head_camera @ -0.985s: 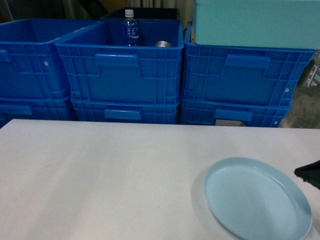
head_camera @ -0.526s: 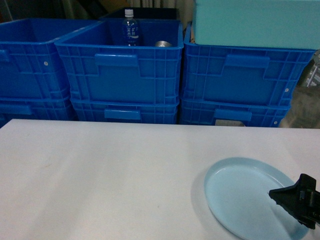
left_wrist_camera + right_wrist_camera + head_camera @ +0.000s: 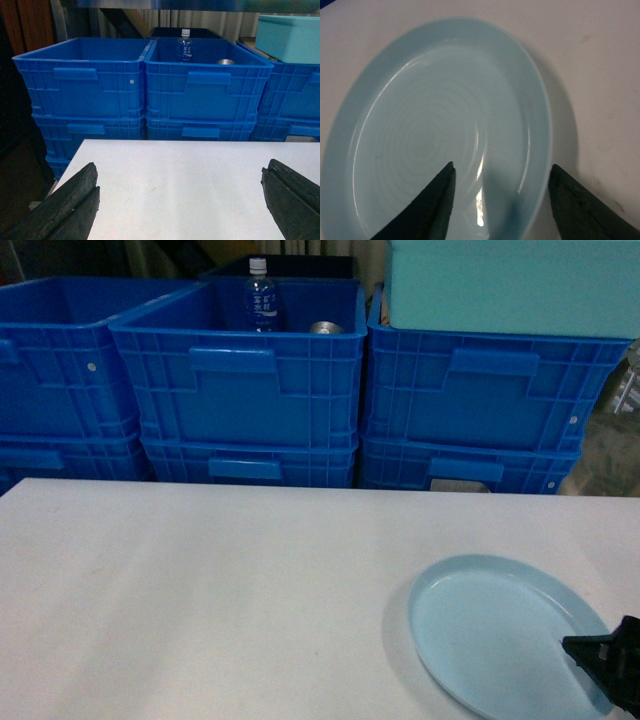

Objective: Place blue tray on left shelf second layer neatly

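Note:
The blue tray (image 3: pixel 510 635) is a pale sky-blue round dish lying flat on the white table (image 3: pixel 200 580), at its near right. My right gripper (image 3: pixel 600 660) comes in from the lower right corner over the tray's right rim. In the right wrist view the right gripper (image 3: pixel 502 166) is open and straddles the rim of the tray (image 3: pixel 435 115), with one finger over the dish's inside and the other over the table outside it. My left gripper (image 3: pixel 181 165) is open wide above bare table, holding nothing. The left shelf second layer is out of view.
Dark-blue ribbed crates (image 3: pixel 240 390) are stacked in two layers behind the table's far edge. A water bottle (image 3: pixel 260 295) and a metal can (image 3: pixel 325 328) stand in the middle one. A teal box (image 3: pixel 510 285) sits on the right stack. The table's left edge (image 3: pixel 70 167) shows in the left wrist view.
The right gripper came in from the right edge over the tray's right side, then dropped toward the lower right corner of the head view. The tray has not moved.

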Tool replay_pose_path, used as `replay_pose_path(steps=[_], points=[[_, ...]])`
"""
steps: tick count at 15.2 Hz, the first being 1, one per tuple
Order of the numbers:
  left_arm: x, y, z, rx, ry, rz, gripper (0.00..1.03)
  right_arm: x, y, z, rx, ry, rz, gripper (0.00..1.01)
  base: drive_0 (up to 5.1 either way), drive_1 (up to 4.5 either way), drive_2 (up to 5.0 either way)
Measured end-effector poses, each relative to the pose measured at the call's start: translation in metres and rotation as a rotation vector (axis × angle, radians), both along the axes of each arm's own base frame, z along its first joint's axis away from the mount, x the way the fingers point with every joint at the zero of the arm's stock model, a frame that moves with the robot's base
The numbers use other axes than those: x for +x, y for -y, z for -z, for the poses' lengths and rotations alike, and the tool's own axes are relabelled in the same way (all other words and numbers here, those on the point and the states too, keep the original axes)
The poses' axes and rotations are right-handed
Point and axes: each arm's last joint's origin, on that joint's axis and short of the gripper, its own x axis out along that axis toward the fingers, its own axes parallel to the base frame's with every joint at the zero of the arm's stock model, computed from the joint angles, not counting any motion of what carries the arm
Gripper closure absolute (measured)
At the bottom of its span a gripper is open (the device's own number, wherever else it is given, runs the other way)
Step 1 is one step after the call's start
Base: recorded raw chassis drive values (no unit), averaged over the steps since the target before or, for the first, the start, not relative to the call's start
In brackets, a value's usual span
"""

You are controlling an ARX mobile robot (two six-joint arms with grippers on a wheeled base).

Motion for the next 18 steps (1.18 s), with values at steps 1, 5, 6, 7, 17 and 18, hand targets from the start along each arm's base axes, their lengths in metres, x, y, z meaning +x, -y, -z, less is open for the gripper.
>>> replay_pose_path(steps=[1,5,6,7,17,18], points=[[0.0,0.0,0.0,0.0,0.0,0.0,0.05,-0.002,0.002,0.0,0.001,-0.001,0.005,0.54,0.0,0.0,0.0],[0.0,0.0,0.0,0.0,0.0,0.0,0.05,-0.003,0.01,-0.025,0.08,0.017,0.01,1.0,0.0,0.0,0.0],[0.0,0.0,0.0,0.0,0.0,0.0,0.05,0.012,0.005,-0.094,0.104,0.184,-0.021,0.99,0.0,0.0,0.0],[0.0,0.0,0.0,0.0,0.0,0.0,0.05,0.004,0.01,-0.125,0.045,0.273,-0.009,0.99,0.0,0.0,0.0],[0.0,0.0,0.0,0.0,0.0,0.0,0.05,-0.152,0.009,-0.167,-0.272,0.617,0.002,0.99,0.0,0.0,0.0],[0.0,0.0,0.0,0.0,0.0,0.0,0.05,-0.145,0.0,-0.165,-0.259,0.599,-0.005,0.99,0.0,0.0,0.0]])
